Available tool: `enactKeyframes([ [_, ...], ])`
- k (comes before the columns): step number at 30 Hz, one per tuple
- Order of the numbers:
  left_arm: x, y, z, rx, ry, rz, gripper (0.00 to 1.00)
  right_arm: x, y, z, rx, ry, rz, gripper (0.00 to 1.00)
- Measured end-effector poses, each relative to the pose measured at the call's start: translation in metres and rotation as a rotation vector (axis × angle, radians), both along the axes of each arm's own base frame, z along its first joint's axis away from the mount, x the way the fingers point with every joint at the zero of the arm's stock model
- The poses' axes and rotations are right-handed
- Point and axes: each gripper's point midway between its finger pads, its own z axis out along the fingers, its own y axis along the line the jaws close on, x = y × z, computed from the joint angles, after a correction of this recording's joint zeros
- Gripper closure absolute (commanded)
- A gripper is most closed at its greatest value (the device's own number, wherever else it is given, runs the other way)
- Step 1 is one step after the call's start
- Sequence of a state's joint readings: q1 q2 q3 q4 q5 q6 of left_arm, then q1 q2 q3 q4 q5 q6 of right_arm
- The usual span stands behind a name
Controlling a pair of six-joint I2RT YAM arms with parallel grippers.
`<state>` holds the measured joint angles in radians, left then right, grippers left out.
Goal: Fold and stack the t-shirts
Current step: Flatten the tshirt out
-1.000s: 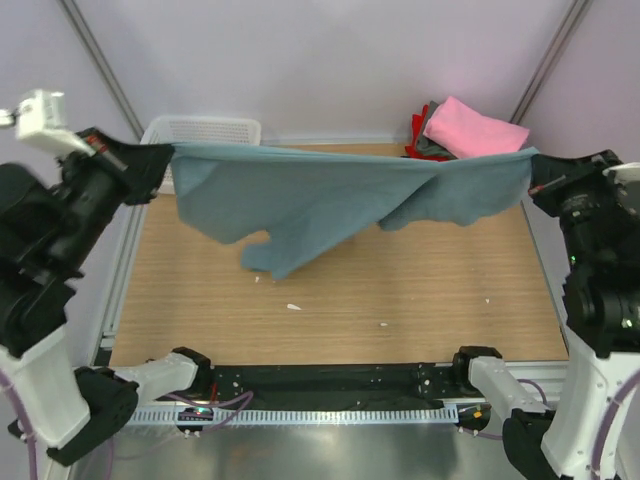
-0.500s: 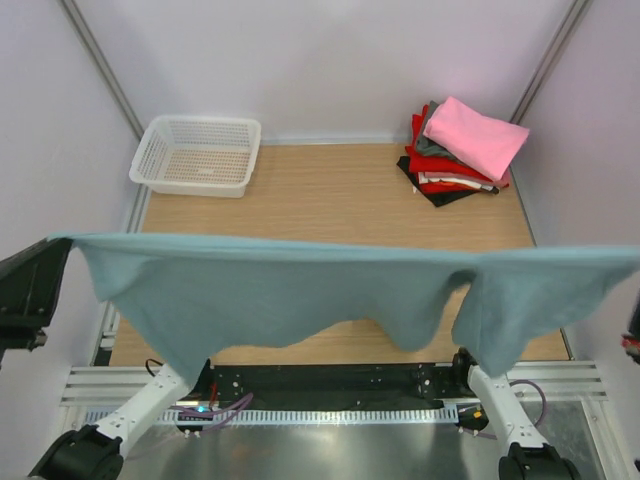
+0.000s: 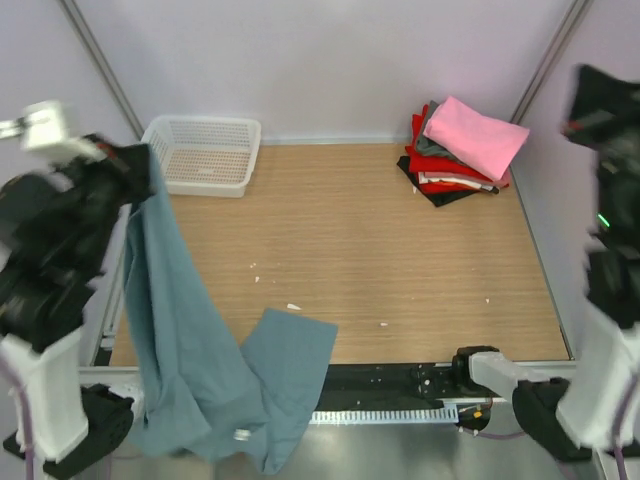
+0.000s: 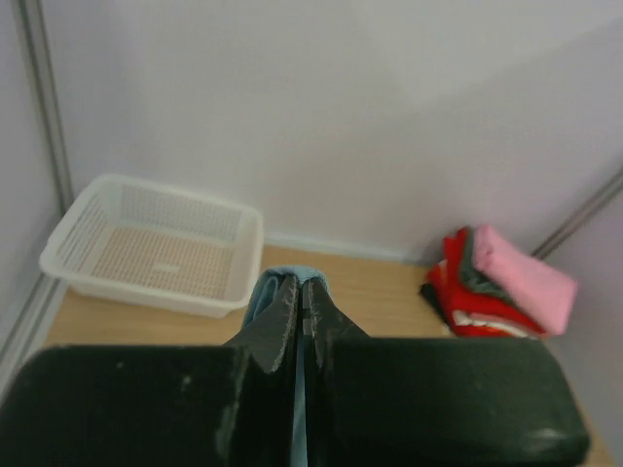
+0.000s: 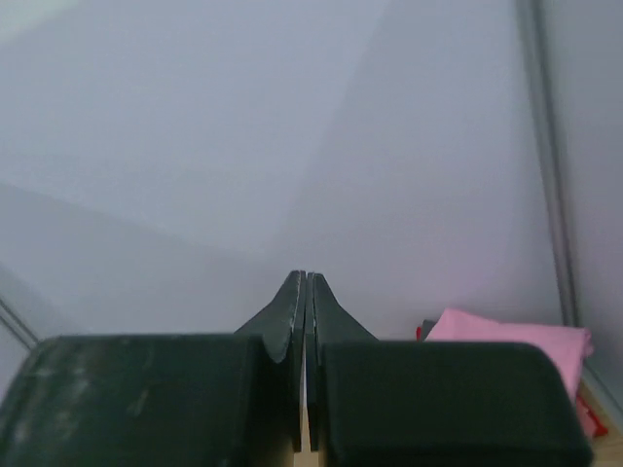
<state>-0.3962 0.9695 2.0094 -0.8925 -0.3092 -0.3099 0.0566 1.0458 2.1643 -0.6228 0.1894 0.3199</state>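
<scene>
**Teal t-shirt hanging from one gripper, left edge**

Teal t-shirt: one, unfolded. Top corner is pinched high at the left side of the table. The cloth falls in a long drape past the near-left corner. A lower flap lies on the table's near edge and the rest spills over the front rail.

Stack of folded shirts: one pile, far right corner. Pink shirt on top, then grey, red, a white strip and black at the bottom. Exact count of layers not readable.

Basket: one, white lattice, far left corner, well apart from the stack.

Left gripper: fingers pressed together on a fold of the teal cloth, which shows between the tips. Left arm raised, wrist aimed toward the far wall, basket and stack both low in its view.

Right gripper: fingers meet tip to tip, nothing between them. Right arm lifted high at the right side, motion-blurred from above, wrist facing the wall with the pink shirt low in its view.
</scene>
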Motion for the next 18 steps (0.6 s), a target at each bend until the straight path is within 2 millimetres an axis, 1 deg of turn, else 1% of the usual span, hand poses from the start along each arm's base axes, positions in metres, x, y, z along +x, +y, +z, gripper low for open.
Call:
enactKeyframes([
  [1,0.032,-0.008,-0.022,0.033,0.085,0.031,1.0,0.045,0.008,-0.021,-0.008,0.085,0.029,0.99],
  [2,0.057,-0.015,-0.044,0.065,0.161,0.049,1.0,0.101,0.021,-0.058,-0.021,0.191,0.084,0.99],
  [3,0.086,-0.024,-0.077,0.108,0.256,0.065,1.0,0.143,0.035,-0.103,-0.029,0.304,0.142,0.86],
  [4,0.107,-0.031,-0.107,0.142,0.331,0.07,1.0,0.183,0.052,-0.163,-0.028,0.443,0.202,0.76],
  [5,0.125,-0.039,-0.146,0.188,0.426,0.069,1.0,0.209,0.075,-0.234,-0.033,0.592,0.273,0.65],
  [6,0.136,-0.043,-0.189,0.237,0.528,0.068,1.0,0.215,0.096,-0.303,-0.034,0.744,0.337,0.48],
  [7,0.139,-0.044,-0.232,0.288,0.63,0.067,1.0,0.204,0.123,-0.369,-0.042,0.902,0.424,0.41],
  [8,0.137,-0.042,-0.26,0.323,0.705,0.07,1.0,0.183,0.149,-0.421,-0.062,1.024,0.507,0.36],
  [9,0.134,-0.039,-0.28,0.352,0.762,0.071,1.0,0.16,0.172,-0.452,-0.093,1.1,0.579,0.33],
  [10,0.132,-0.036,-0.288,0.364,0.788,0.075,1.0,0.133,0.199,-0.472,-0.133,1.148,0.666,0.32],
  [11,0.132,-0.033,-0.293,0.366,0.8,0.086,1.0,0.109,0.224,-0.478,-0.18,1.145,0.751,0.31],
  [12,0.133,-0.03,-0.294,0.363,0.801,0.093,1.0,0.084,0.247,-0.478,-0.225,1.126,0.828,0.31],
  [13,0.135,-0.027,-0.293,0.356,0.8,0.104,1.0,0.059,0.27,-0.472,-0.268,1.09,0.909,0.31],
  [15,0.139,-0.021,-0.294,0.33,0.804,0.127,1.0,0.011,0.31,-0.451,-0.331,0.986,1.056,0.31],
  [16,0.141,-0.017,-0.297,0.318,0.812,0.139,1.0,-0.007,0.325,-0.439,-0.343,0.934,1.112,0.31],
  [18,0.147,-0.011,-0.306,0.289,0.843,0.157,1.0,-0.035,0.35,-0.425,-0.351,0.863,1.189,0.3],
])
